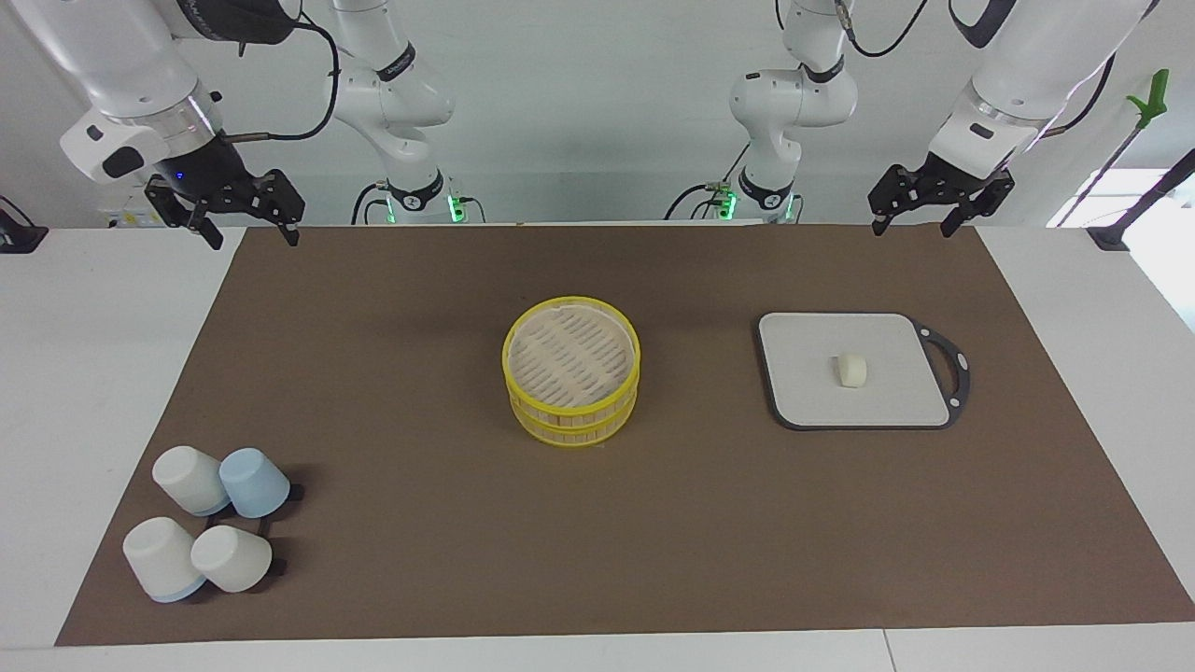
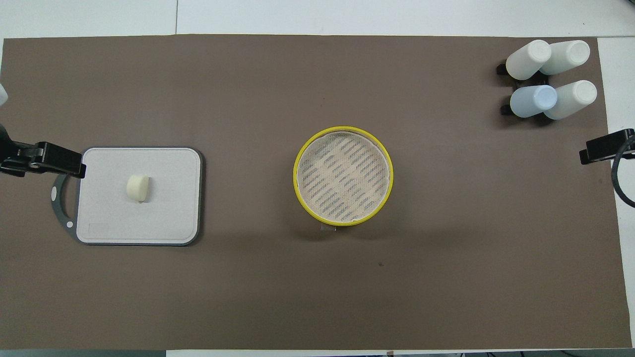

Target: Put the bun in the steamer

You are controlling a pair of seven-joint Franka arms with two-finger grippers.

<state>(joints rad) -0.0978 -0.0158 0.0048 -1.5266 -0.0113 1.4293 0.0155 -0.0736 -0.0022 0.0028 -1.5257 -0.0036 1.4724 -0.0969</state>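
A brown mat (image 1: 597, 523) was spread over the white table (image 1: 103, 373) before a pale wall. The bun (image 1: 850, 370) lay on the grey board (image 1: 803, 373), well apart from the lidded steamer (image 1: 571, 381) at mid-mat. The left gripper (image 1: 913, 224) and right gripper (image 1: 254, 235) were held spread, empty, over the mat's left and right ends

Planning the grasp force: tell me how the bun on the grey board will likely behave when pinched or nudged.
The bun is a stubby cylinder lying on its side on the flat grey board, so a nudge may well roll it. It looks like soft, pale dough, so a firm pinch could dent it. It is small, probably light. Its matte surface suggests it will not slip much.
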